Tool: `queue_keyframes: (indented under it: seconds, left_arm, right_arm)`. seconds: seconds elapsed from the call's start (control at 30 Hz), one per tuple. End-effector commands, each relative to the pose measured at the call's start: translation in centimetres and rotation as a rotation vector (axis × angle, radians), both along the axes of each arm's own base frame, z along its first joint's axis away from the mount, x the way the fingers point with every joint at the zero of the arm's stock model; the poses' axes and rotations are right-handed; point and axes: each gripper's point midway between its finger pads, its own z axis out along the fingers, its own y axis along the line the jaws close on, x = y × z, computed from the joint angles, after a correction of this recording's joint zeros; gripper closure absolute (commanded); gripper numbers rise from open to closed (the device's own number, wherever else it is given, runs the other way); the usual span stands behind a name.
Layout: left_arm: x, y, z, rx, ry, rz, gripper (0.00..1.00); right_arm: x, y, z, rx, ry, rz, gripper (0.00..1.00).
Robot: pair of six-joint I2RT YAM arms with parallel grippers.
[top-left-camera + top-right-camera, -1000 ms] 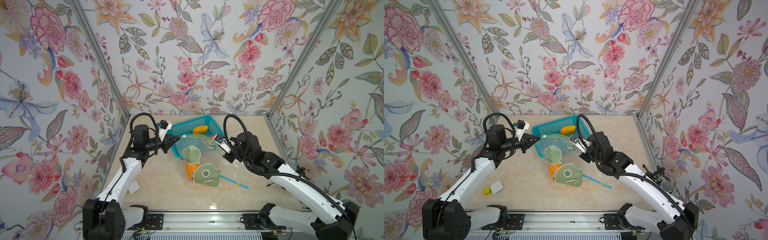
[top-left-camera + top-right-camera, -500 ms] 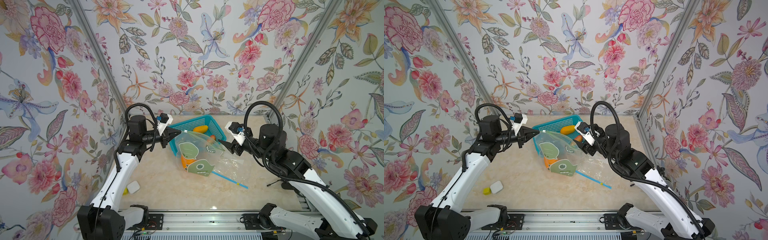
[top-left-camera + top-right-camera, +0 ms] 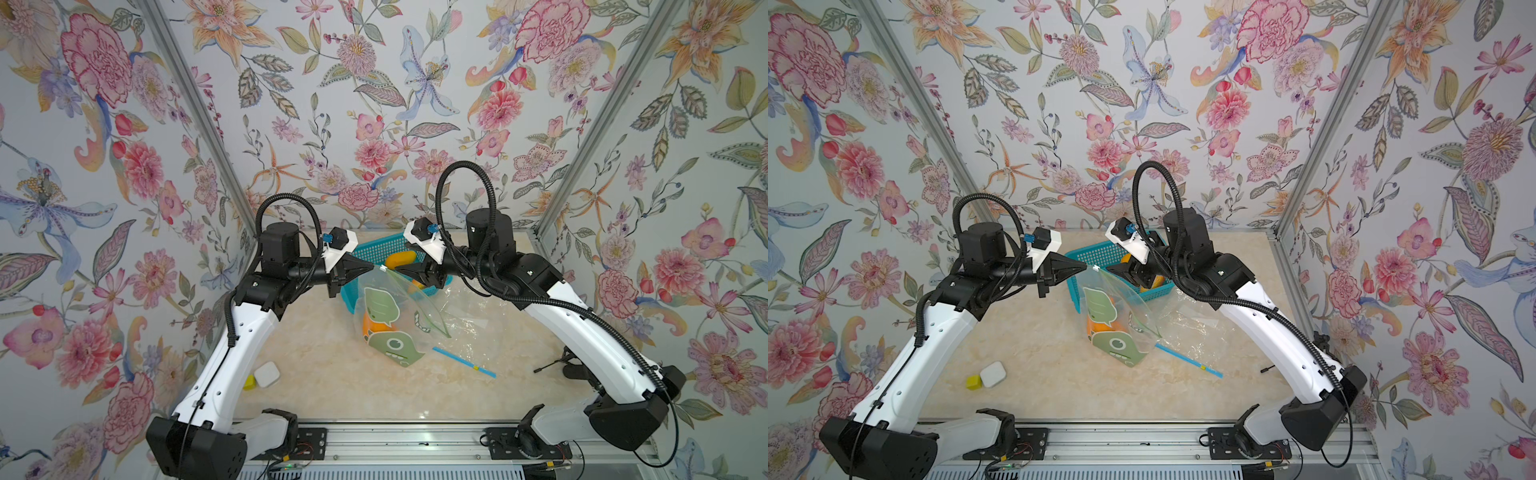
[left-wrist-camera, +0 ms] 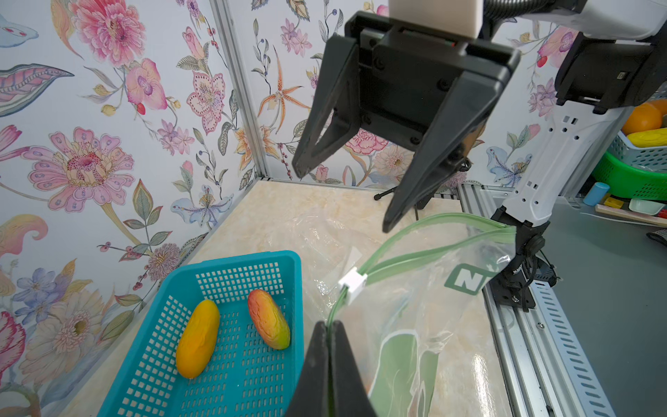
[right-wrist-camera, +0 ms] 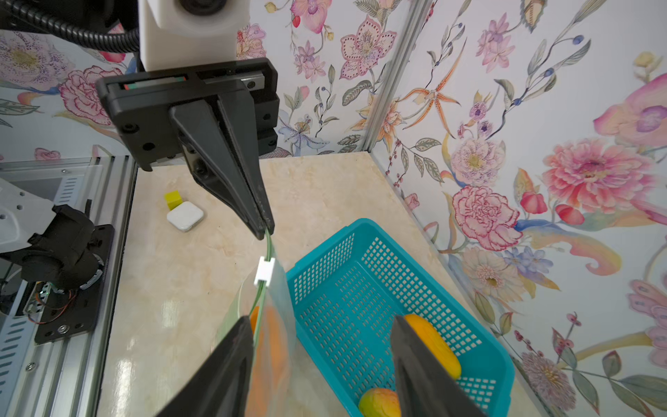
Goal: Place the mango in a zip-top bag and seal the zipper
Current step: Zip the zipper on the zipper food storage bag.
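One mango (image 3: 368, 326) lies low inside the zip-top bag (image 3: 409, 303), which hangs to the worktop (image 3: 332, 374) from the left pincer (image 4: 327, 326), clamped on its zipper corner beside the white slider (image 4: 353, 282). The right pincer (image 4: 343, 199), jaws apart, hovers just beside the rim. Behind, the teal basket (image 4: 231, 257) holds a yellow mango (image 4: 197, 337) and a reddish mango (image 4: 269, 319).

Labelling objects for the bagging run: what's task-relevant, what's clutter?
Job: zip-top bag, mango inside it, white slider, left gripper pinching the zipper, right gripper open.
Clutter: blue basket, its two mangoes, spare clear bag, white puck, yellow block.
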Motion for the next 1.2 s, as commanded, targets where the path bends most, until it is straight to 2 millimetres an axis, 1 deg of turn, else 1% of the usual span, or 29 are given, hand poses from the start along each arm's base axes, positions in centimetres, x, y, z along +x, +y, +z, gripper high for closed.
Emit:
queue_keyframes:
  seconds: [0.0, 0.07, 0.17, 0.3, 0.4, 0.47, 0.63, 0.73, 0.83, 0.97, 1.0, 1.1, 1.17]
  left_arm:
    - [-0.3, -0.5, 0.2, -0.003, -0.021, -0.036, 1.00]
    - [-0.3, -0.6, 0.1, -0.002, -0.017, -0.032, 1.00]
    - [-0.2, -0.7, 0.1, -0.004, -0.016, -0.028, 1.00]
    - [0.1, -0.6, 0.0, -0.003, -0.014, -0.010, 1.00]
    - [0.2, -0.6, -0.1, -0.004, -0.009, -0.009, 1.00]
    - [0.2, -0.7, 0.0, -0.005, -0.013, -0.011, 1.00]
    - [0.4, -0.6, 0.0, -0.005, -0.014, 0.002, 1.00]
    - [0.7, -0.6, -0.2, -0.006, -0.003, 0.011, 1.00]
    - [0.7, -0.6, -0.3, -0.007, -0.001, 0.014, 1.00]
    - [0.8, -0.5, -0.1, -0.007, -0.005, 0.022, 1.00]
    - [0.8, -0.5, -0.1, -0.007, -0.007, 0.023, 1.00]
    - [0.8, -0.5, -0.1, -0.007, -0.008, 0.027, 1.00]
    - [0.9, -0.5, -0.1, -0.005, -0.007, 0.029, 1.00]
  right_arm:
    - [-1.1, 1.6, 1.2, 0.029, 0.014, 0.077, 0.43]
    - [-0.7, 2.4, 0.8, 0.024, 0.030, 0.079, 0.46]
    - [-0.8, 3.3, 0.4, 0.020, 0.045, 0.097, 0.49]
    - [-1.0, 3.9, 0.3, 0.016, 0.041, 0.098, 0.52]
    - [-1.0, 3.9, 0.1, 0.012, 0.047, 0.094, 0.54]
    - [-0.9, 3.8, -0.3, 0.003, 0.049, 0.086, 0.58]
    - [-0.5, 3.9, -1.2, -0.015, 0.054, 0.077, 0.74]
    - [-0.4, 3.9, -1.5, -0.022, 0.057, 0.074, 0.79]
    - [-0.2, 3.9, -2.1, -0.035, 0.060, 0.066, 0.79]
    - [0.0, 3.8, -2.9, -0.051, 0.062, 0.056, 0.70]
    - [0.1, 3.8, -3.0, -0.055, 0.064, 0.054, 0.69]
    - [0.1, 3.7, -3.1, -0.058, 0.065, 0.050, 0.74]
    - [0.1, 3.7, -3.1, -0.056, 0.064, 0.050, 0.80]
